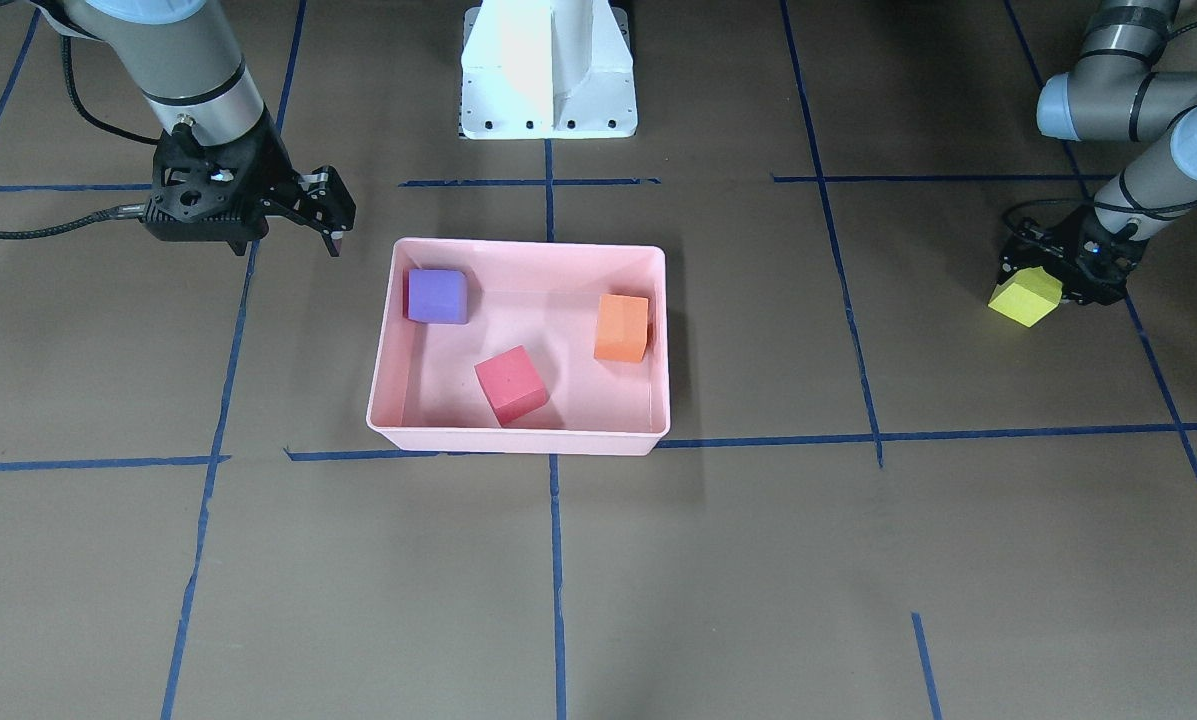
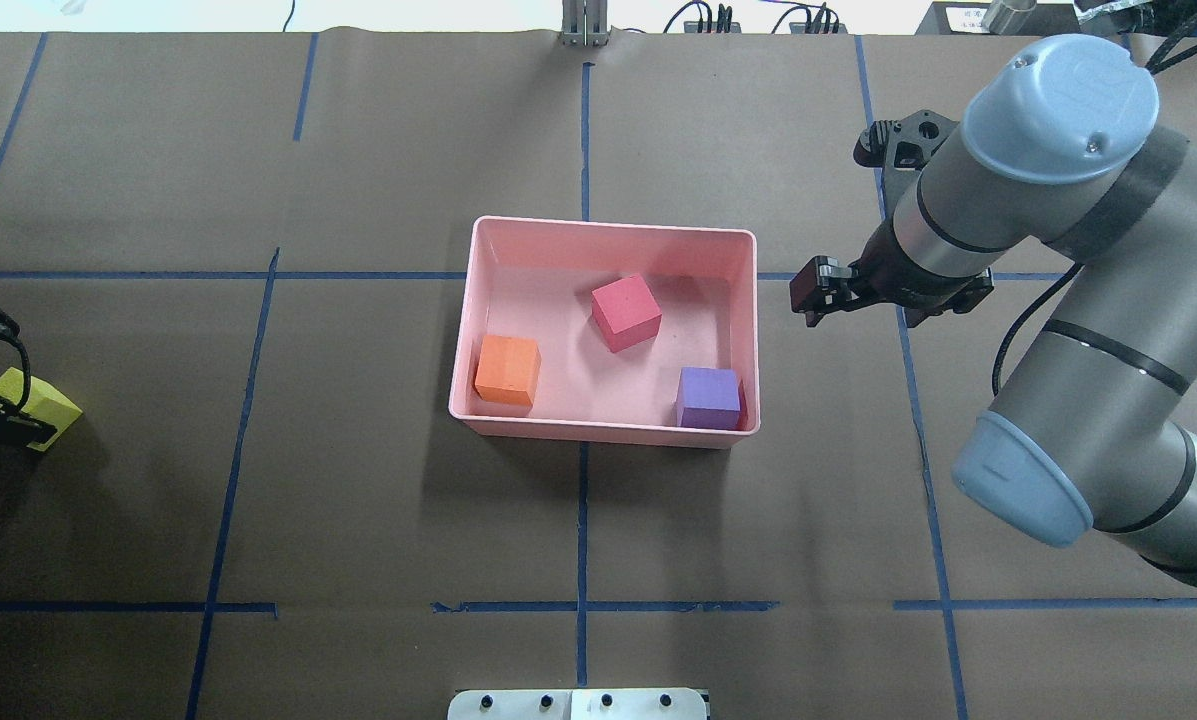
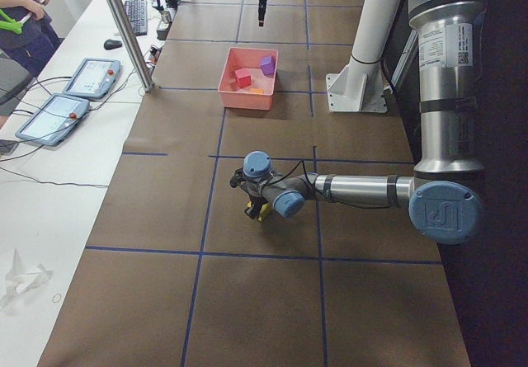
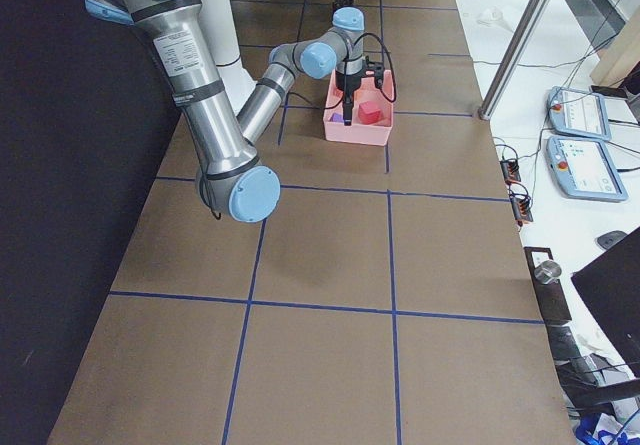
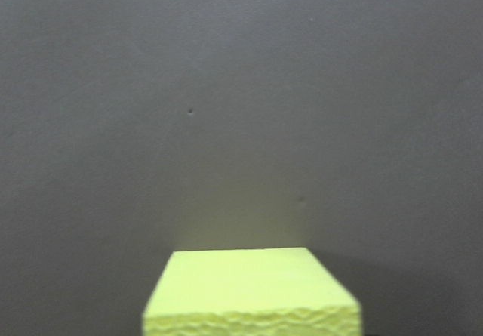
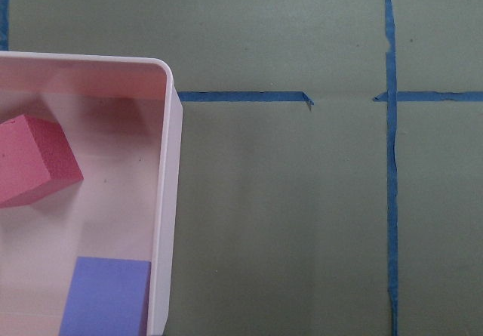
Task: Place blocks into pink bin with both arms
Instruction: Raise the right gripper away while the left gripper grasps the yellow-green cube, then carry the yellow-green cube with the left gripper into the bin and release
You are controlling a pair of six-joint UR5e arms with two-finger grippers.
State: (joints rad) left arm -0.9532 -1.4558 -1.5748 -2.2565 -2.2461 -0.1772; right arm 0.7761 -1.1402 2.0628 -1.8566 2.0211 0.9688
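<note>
The pink bin (image 1: 528,243) sits mid-table and holds the purple block (image 1: 437,296), the red block (image 1: 511,384) and the orange block (image 1: 622,327). It also shows in the overhead view (image 2: 608,225). My left gripper (image 1: 1046,282) is far out on my left, low over the table. It is closing on the yellow-green block (image 1: 1026,297), which is tilted; the left wrist view shows the block (image 5: 249,291) close up. My right gripper (image 2: 808,298) hangs open and empty just outside the bin's end next to the purple block (image 2: 709,398).
The white pedestal base (image 1: 548,70) stands behind the bin on my side. Blue tape lines (image 1: 858,350) grid the brown table cover. In the exterior left view a metal pole (image 3: 124,29) and operator tablets (image 3: 91,78) stand past the table's far edge.
</note>
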